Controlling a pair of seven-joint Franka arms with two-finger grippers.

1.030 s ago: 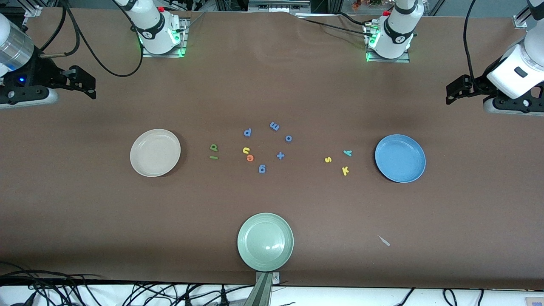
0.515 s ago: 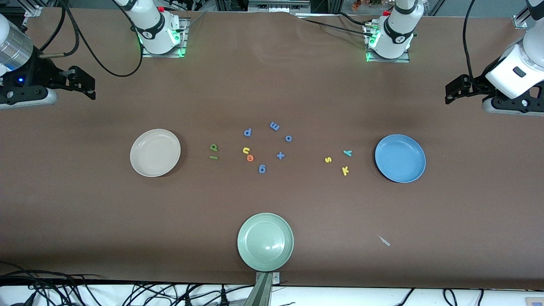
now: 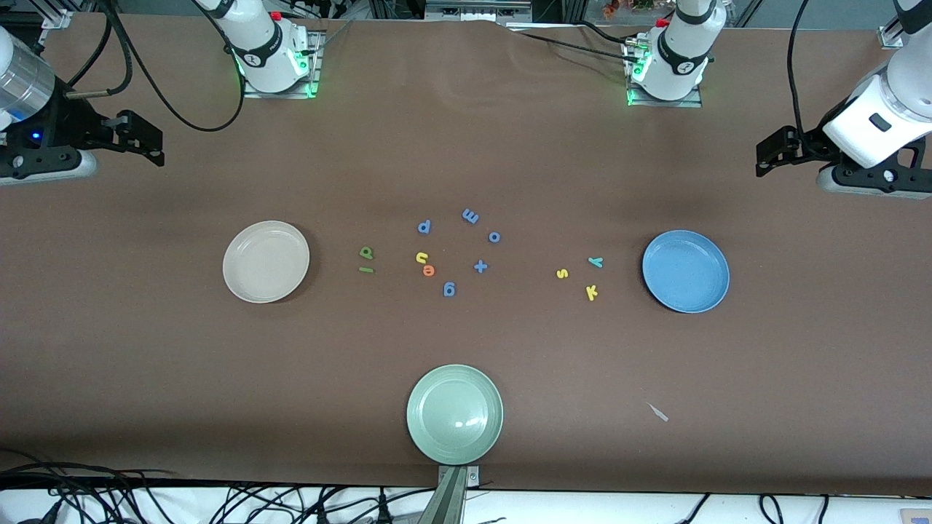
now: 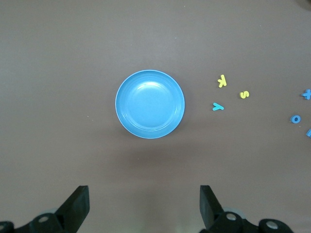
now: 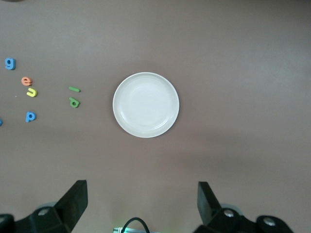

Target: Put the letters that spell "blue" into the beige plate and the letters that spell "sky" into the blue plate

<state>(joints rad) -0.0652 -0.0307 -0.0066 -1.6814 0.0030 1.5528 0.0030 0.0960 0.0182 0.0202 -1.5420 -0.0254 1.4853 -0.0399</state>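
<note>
Far upper left of the front view, the right gripper [image 3: 149, 142] hangs over bare table, jaws spread wide, nothing in them. Next over, middle left, sits the beige plate [image 3: 266, 261], nothing in it. Then the dark-green b [image 3: 366, 252] with the light-green l [image 3: 365, 270] just below it, and toward centre the yellow u [image 3: 421, 257] touching the orange e [image 3: 428, 271]. Blue letters [image 3: 470, 216] ring that pair. Bottom centre is a pale green plate [image 3: 454, 414]. Right of centre: yellow s [image 3: 561, 274], teal y [image 3: 595, 262], yellow k [image 3: 591, 292], then the blue plate [image 3: 685, 271]. Far upper right, the left gripper [image 3: 768, 149] is wide open too, holding nothing.
</note>
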